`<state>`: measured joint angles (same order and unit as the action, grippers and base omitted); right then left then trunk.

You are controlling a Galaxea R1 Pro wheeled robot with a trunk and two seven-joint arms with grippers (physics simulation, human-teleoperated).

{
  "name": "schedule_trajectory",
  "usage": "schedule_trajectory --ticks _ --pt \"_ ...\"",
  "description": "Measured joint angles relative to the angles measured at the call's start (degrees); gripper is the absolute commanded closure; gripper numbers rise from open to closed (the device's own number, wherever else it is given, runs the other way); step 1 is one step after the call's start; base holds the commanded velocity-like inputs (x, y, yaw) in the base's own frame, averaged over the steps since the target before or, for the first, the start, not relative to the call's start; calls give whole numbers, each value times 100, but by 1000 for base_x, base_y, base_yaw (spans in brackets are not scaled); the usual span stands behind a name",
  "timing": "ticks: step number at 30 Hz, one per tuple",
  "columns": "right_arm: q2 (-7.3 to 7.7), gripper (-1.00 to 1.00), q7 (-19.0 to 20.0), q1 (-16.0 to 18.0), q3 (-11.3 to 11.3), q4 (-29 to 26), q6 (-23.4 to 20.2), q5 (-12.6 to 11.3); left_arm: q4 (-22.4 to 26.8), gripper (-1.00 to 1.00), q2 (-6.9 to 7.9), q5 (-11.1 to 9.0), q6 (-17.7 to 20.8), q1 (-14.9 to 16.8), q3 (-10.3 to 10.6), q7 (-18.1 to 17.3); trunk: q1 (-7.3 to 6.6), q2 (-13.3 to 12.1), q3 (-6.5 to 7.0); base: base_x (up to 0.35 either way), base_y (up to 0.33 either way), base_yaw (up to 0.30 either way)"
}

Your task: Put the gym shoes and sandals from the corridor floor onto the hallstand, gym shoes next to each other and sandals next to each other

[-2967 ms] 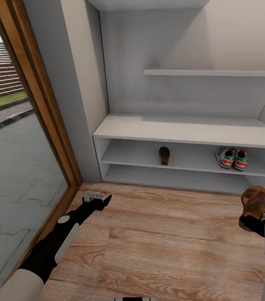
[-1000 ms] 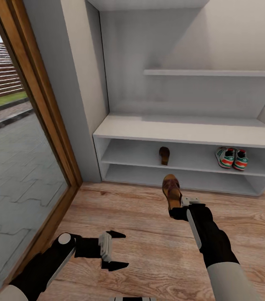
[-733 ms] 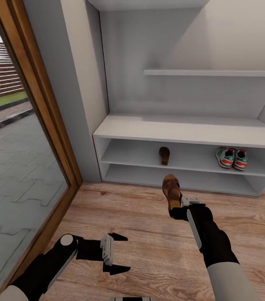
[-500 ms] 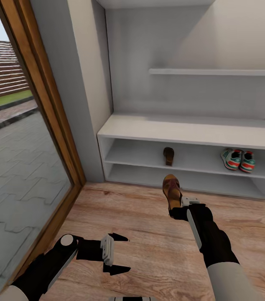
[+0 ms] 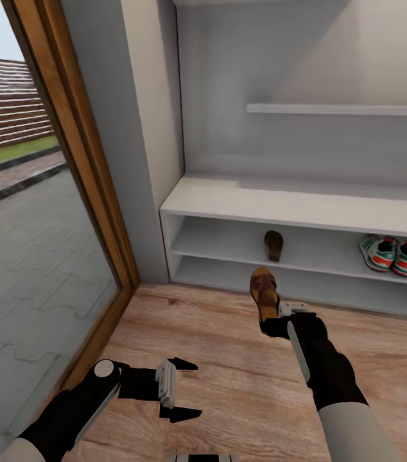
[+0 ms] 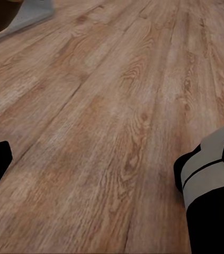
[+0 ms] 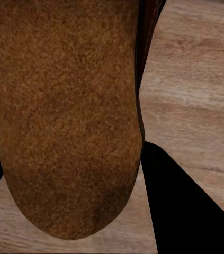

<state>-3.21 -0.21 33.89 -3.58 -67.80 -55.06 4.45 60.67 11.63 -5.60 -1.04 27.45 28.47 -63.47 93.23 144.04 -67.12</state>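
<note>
My right gripper (image 5: 271, 324) is shut on a brown sandal (image 5: 263, 292), held above the corridor floor (image 5: 229, 378) in front of the hallstand (image 5: 306, 208). Its brown sole (image 7: 64, 111) is close up in the right wrist view. The other sandal (image 5: 273, 245) lies on the upper open shelf, straight beyond the held one. Both gym shoes (image 5: 389, 253) stand side by side at the right of that same shelf. My left gripper (image 5: 183, 389) hangs open and empty low over the floor at the left, its dark fingers (image 6: 209, 196) showing over bare planks.
A wood-framed glass door (image 5: 69, 167) runs along the left, with paving outside. A grey-white wall column (image 5: 142, 128) stands between door and hallstand. A floating shelf (image 5: 338, 110) sits on the back panel.
The whole picture has shifted right as the camera moved; the rack and shoes on it did not move themselves. Over the last three seconds my right arm carried the sandal from the far right to the centre.
</note>
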Motion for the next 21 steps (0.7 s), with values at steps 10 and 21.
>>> schedule_trajectory --ticks 10,21 --pt "-3 100 1 0 -2 19 374 0 0 -100 0 3 0 0 0 0 0 0 0 324 98 0" --pt "-1 100 1 1 -23 23 456 -7 -1 -100 -1 1 0 0 8 0 3 0 0 191 33 0"
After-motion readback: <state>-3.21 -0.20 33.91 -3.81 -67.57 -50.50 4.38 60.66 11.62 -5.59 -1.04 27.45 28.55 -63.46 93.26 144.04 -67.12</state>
